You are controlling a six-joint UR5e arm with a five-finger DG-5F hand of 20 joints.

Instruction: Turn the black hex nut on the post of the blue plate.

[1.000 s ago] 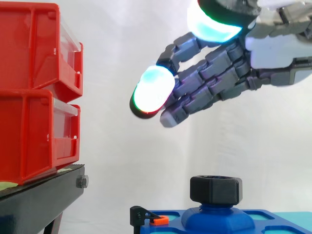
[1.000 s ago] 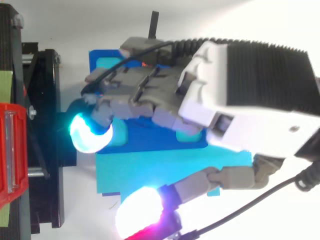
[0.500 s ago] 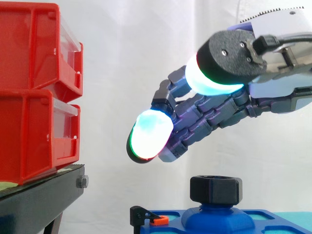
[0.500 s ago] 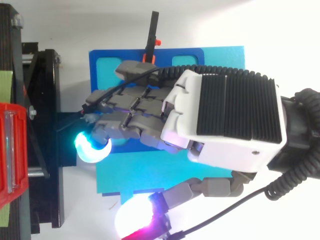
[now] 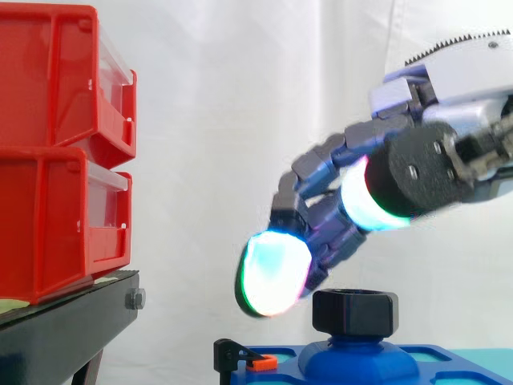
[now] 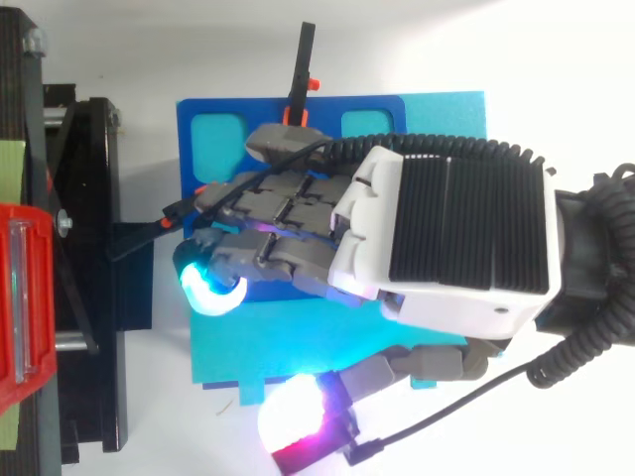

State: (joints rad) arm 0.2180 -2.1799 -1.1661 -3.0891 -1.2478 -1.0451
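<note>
Fingers (image 5: pixel 274 273) of the hand (image 6: pixel 446 238) hang loosely bent and spread, holding nothing. One glowing pad sits low, just left of the black nut (image 5: pixel 355 311), apparently not touching it. That nut rests on the post (image 5: pixel 357 362) of the blue plate (image 6: pixel 198 119). I judge that no turning has begun; closing round the nut and twisting both remain.

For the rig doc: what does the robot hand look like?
The robot hand has grey segmented fingers, a white shell with a black ribbed back panel, and thick rounded fingertip pads glowing cyan-white, edged green and red.
</note>
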